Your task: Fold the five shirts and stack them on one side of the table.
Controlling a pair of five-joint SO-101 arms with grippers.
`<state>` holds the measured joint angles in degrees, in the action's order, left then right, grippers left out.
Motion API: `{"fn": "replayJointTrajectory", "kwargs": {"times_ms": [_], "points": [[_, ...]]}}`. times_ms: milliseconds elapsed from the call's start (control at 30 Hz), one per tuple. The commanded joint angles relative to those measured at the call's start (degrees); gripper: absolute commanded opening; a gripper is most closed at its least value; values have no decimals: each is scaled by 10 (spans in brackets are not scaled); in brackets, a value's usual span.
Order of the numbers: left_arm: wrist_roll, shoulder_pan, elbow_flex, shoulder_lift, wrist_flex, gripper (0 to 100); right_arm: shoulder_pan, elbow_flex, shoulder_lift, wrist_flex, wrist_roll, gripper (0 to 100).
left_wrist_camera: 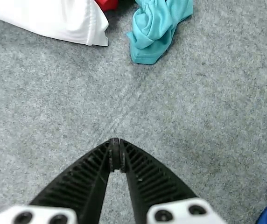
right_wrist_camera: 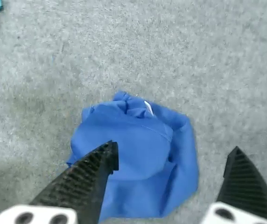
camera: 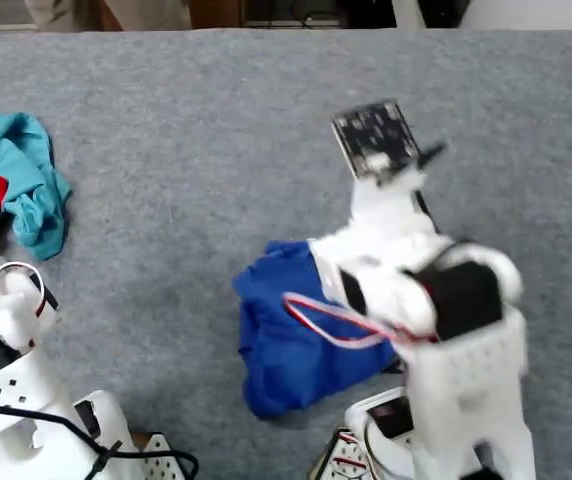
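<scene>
Grey tabletop (camera: 196,130): carried every item listed. Right arm (camera: 436,300): white, reared over the near middle of the surface. Blue shirt (right_wrist_camera: 138,154): a crumpled, unfolded heap lying directly beneath the right gripper (right_wrist_camera: 173,151) and between its fingers' lines, collar end on the side away from the wrist. White shirt (left_wrist_camera: 49,18): ahead of the left gripper (left_wrist_camera: 115,154) and well apart from it, lying fairly flat. Teal shirt (left_wrist_camera: 159,25): bunched just beside the white one, likewise far ahead of that gripper. Red shirt (left_wrist_camera: 106,3): a small patch between the white and the teal. Right gripper: spread wide, nothing held, hanging above the blue cloth without touching it. Left gripper: tips pressed together, nothing between them, over bare felt. Step judged in hand: taking up the blue shirt for spreading; no fold appeared made on it. Next move would call for lowering onto one edge or the collar, pinching a single layer and drawing it flat, the left gripper opening to help.
</scene>
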<state>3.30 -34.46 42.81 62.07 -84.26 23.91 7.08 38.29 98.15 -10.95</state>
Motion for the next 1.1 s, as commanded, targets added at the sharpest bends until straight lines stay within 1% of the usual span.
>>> {"fn": "replayJointTrajectory", "kwargs": {"times_ms": [0,100,267,367,533,700,867,1067], "points": [[-3,33,-6,-2,-14,22,42,0,-70,-40,-39,360],[-4,61,-6,1,-26,22,81,0,-147,-60,-75,351],[-2,64,-3,2,-32,21,123,0,-260,-62,-105,238],[-2,64,-2,2,-38,21,138,0,-316,-62,-115,178],[-2,65,-2,2,-39,21,144,-4,-391,-62,-117,126],[-2,64,-2,2,-39,21,143,-4,-407,-62,-117,29],[-2,64,-2,2,-39,21,140,-15,-393,-58,-116,25],[-2,64,-2,2,-39,21,107,-55,-328,-55,-115,23]]}}
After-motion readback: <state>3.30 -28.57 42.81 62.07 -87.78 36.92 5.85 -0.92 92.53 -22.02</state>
